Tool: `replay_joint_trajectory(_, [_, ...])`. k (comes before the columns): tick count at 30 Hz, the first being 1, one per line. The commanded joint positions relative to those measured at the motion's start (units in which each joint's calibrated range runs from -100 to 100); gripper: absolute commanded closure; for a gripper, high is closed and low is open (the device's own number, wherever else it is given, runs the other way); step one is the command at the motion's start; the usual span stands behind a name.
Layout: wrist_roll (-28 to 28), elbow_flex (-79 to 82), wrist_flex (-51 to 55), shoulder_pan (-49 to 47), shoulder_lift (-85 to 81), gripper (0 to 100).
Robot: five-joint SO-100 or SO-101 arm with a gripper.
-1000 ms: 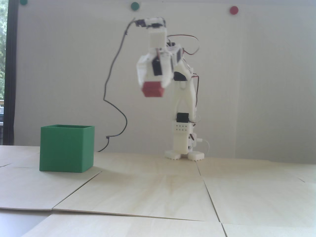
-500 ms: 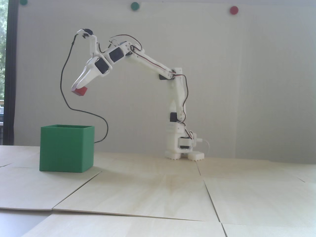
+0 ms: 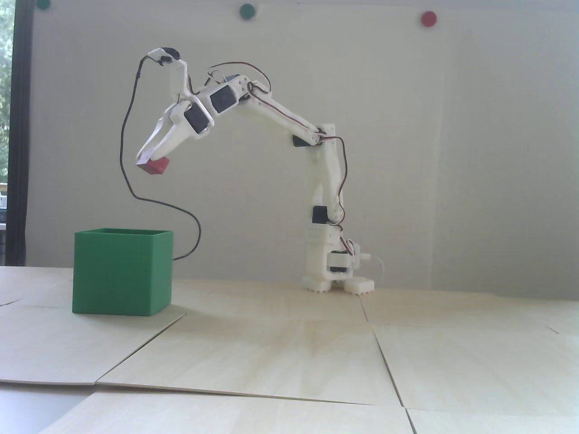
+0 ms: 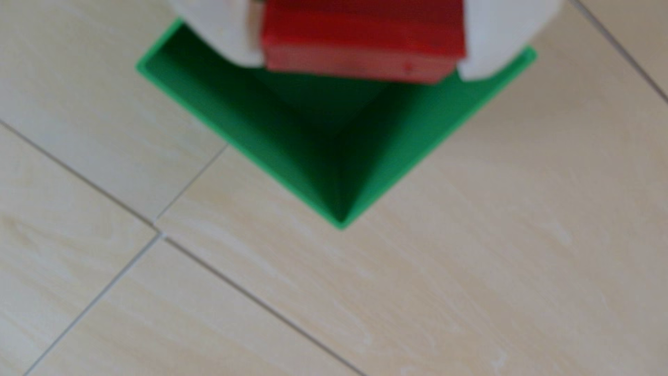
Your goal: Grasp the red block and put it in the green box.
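My gripper (image 3: 149, 161) hangs in the air, shut on the red block (image 3: 154, 166), which pokes out below the white fingertips. The green box (image 3: 122, 271) stands on the table at the left of the fixed view, well below the block, its open top facing up. In the wrist view the red block (image 4: 361, 39) is pinched between two white fingers (image 4: 499, 39) at the top edge. Directly beneath it lies the green box (image 4: 415, 137), seen corner-on with its dark inside showing. The gripper (image 4: 361, 68) covers the far part of the box.
The arm's white base (image 3: 337, 275) stands on the pale wooden panels (image 3: 289, 352) at centre right. A black cable (image 3: 135, 190) loops down from the wrist camera behind the box. Round green and red dots (image 3: 428, 18) are on the back wall.
A second ago the arm faced the camera with the block held high at centre. It swung left over the box, and since half a second ago it shifted slightly right.
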Motion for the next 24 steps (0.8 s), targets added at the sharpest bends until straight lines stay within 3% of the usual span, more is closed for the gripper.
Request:
replay_joint_trajectory(1, [-0.2, -2.0, -13.9, 0.1, 0.9, 98])
replay_joint_trajectory(18, [0.2, 5.0, -15.5, 1.1, 2.1, 97])
replay_joint_trajectory(24, [0.2, 5.0, -15.5, 0.1, 2.1, 91])
